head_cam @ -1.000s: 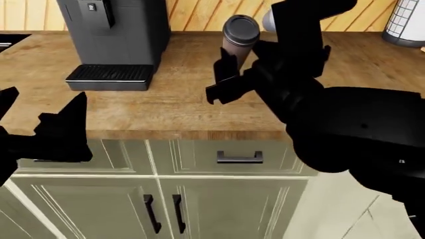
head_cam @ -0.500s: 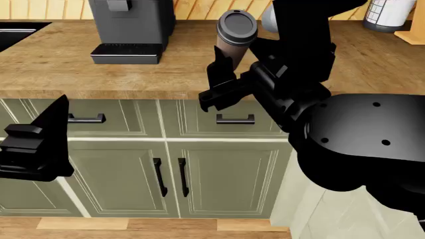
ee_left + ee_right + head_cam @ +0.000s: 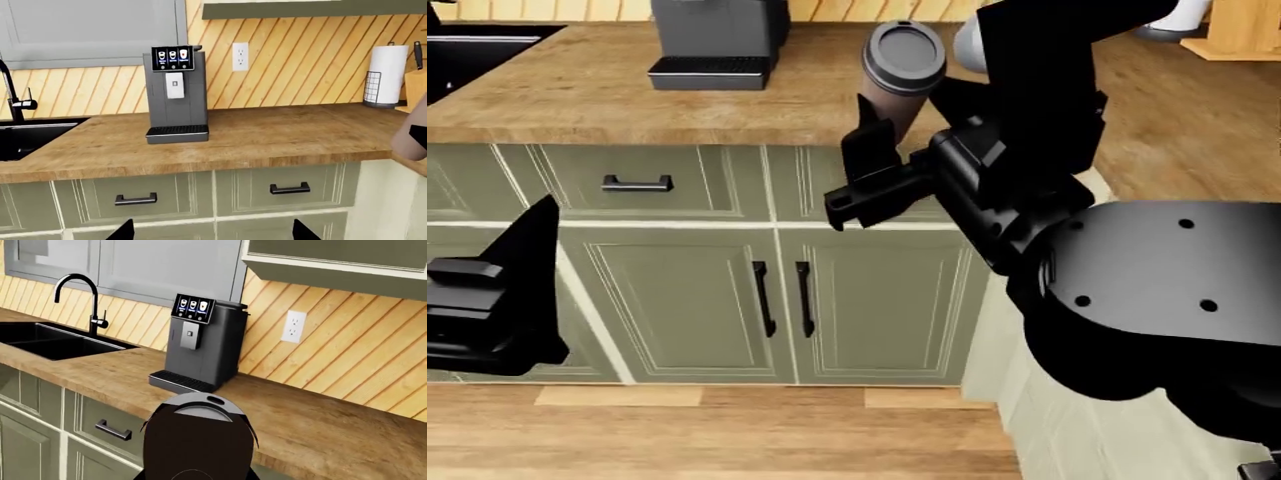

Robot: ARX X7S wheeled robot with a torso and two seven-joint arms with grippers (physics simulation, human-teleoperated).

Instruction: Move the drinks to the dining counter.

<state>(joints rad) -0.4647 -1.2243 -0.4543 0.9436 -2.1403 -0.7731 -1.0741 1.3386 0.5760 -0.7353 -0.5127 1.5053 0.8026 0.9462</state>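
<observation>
A slim dark brown paper cup (image 3: 905, 72) with a grey lid is held upright in my right gripper (image 3: 916, 132), which is shut on it. The cup hangs in front of the edge of the brown wood worktop (image 3: 587, 95), clear of its surface. In the right wrist view the cup (image 3: 197, 440) fills the lower middle. My left gripper (image 3: 510, 295) is low at the left in front of the cabinet doors, open and empty; only its two fingertips (image 3: 125, 231) show in the left wrist view. The dining counter is out of view.
A grey coffee machine (image 3: 718, 35) stands on the worktop, with a black sink (image 3: 53, 342) and tap beyond it. A paper towel holder (image 3: 387, 75) is at the worktop's other end. Green cabinet doors (image 3: 694, 290) with black handles are below, and wooden floor (image 3: 734, 430).
The worktop and coffee machine have slid up and away in the head view, so more cabinet front and floor show. The cup stays in my right gripper.
</observation>
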